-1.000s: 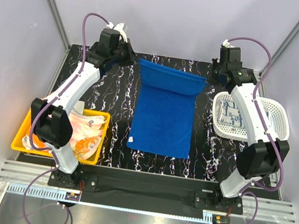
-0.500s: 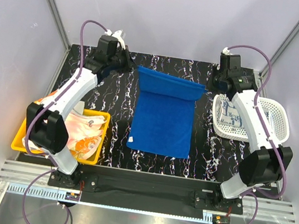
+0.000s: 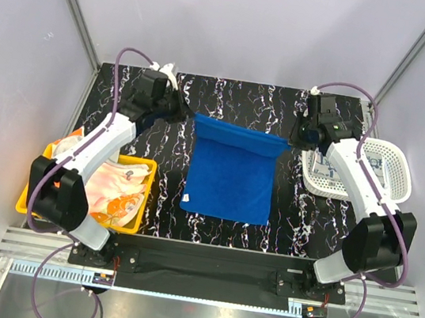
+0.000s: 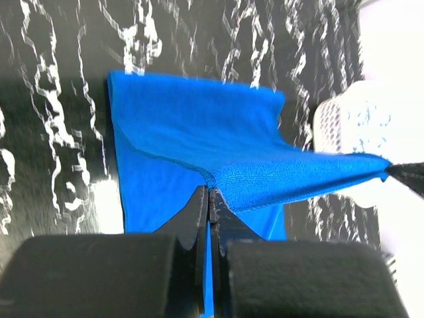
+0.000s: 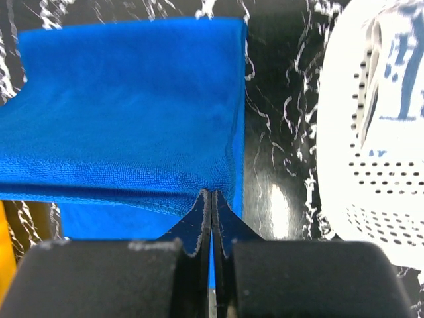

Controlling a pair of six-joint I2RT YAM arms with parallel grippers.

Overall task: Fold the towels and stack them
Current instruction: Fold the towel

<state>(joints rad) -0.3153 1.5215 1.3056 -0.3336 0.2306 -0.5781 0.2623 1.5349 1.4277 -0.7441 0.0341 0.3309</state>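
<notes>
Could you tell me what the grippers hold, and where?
The blue towel: left gripper pinches its lifted edge's left corner, right gripper the right corner.

The left arm [image 3: 93, 144] covers the left part of the yellow bin [image 3: 146, 194] and its towels [image 3: 115, 196]. The right arm [image 3: 352, 170] hides part of the blue-patterned towel [image 3: 323, 161] in the white basket [image 3: 399, 166].

Left gripper [image 3: 186, 113] and right gripper [image 3: 292, 137] drew blue towel's [image 3: 229, 181] edge nearer.

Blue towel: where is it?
Top view: the blue towel lies mid-table between the yellow bin and white basket, far corners held by the left end effector and right end effector.
</notes>
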